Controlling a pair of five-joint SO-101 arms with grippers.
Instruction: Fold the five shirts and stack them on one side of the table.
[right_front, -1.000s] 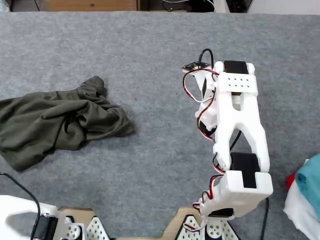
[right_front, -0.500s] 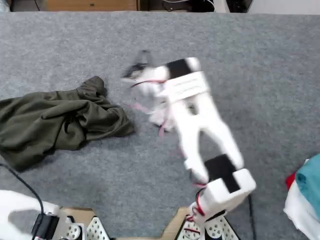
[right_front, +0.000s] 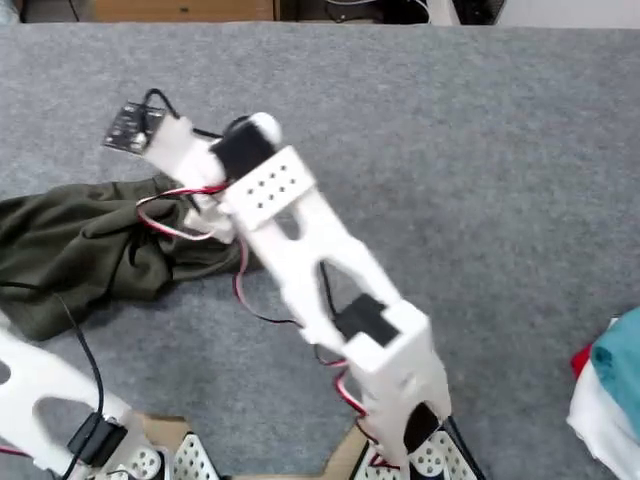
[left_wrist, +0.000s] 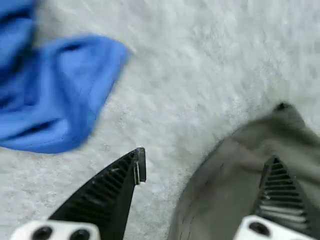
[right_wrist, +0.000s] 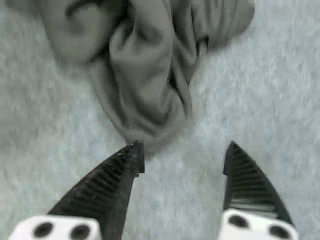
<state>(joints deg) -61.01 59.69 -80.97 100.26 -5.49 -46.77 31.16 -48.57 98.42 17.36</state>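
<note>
A crumpled shirt (right_front: 80, 250) lies left on the table (right_front: 500, 150), a stack (right_front: 612, 395) at its right edge.

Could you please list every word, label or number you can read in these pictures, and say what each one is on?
No text can be read.
The olive shirt, blue shirt, stacked shirts and table show no print.
The small board on the right arm is too small for any marking to be read.
</note>
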